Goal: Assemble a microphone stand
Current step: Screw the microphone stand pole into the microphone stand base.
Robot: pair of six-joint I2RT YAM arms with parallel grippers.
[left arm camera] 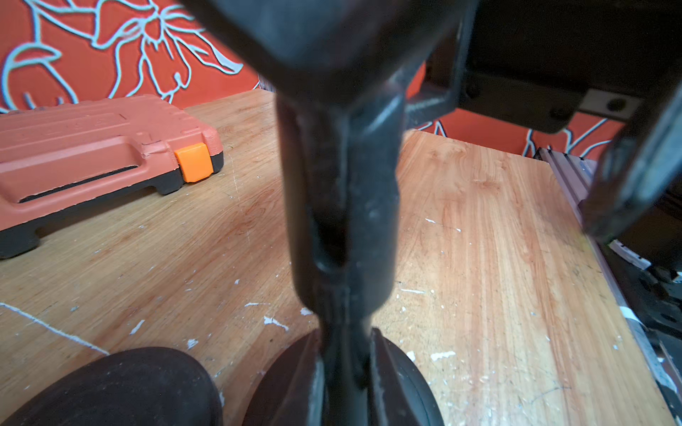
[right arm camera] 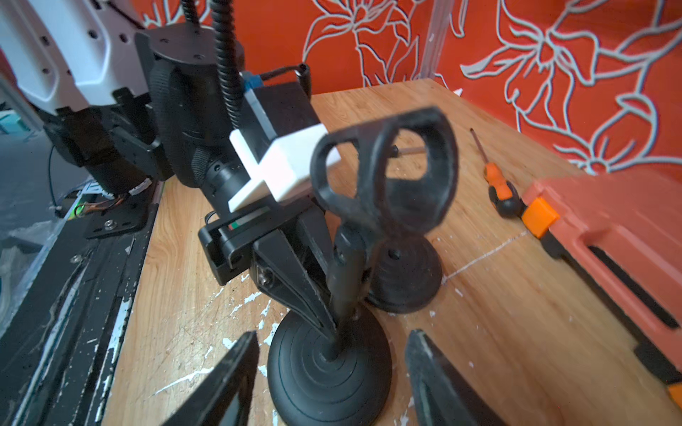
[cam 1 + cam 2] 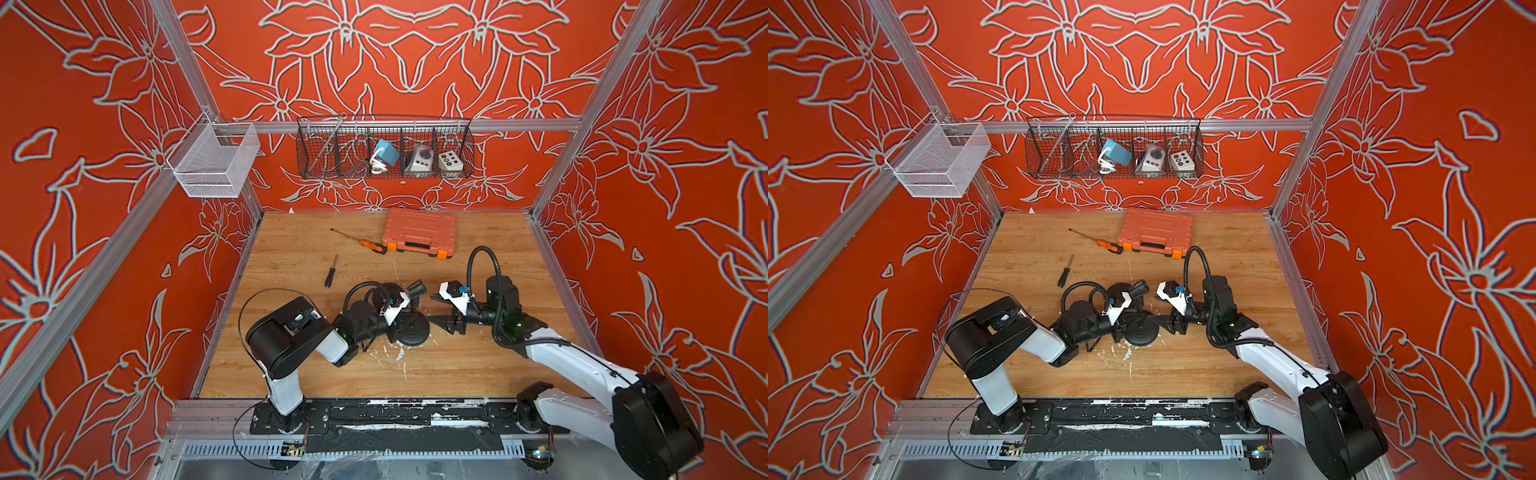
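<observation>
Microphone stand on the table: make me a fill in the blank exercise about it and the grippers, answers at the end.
The left gripper is ____ on the stand's post.
The right gripper is ____ and holds nothing.
The black base under the post is ____ in shape.
The tool case is ____ in colour.
Answers: shut, open, round, orange.

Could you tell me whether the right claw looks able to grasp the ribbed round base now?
Not yet: the right claw is open, but short of the round base and well above it, with the post and left claw in front. The left claw, shut on the post, sits above the rim.
</observation>
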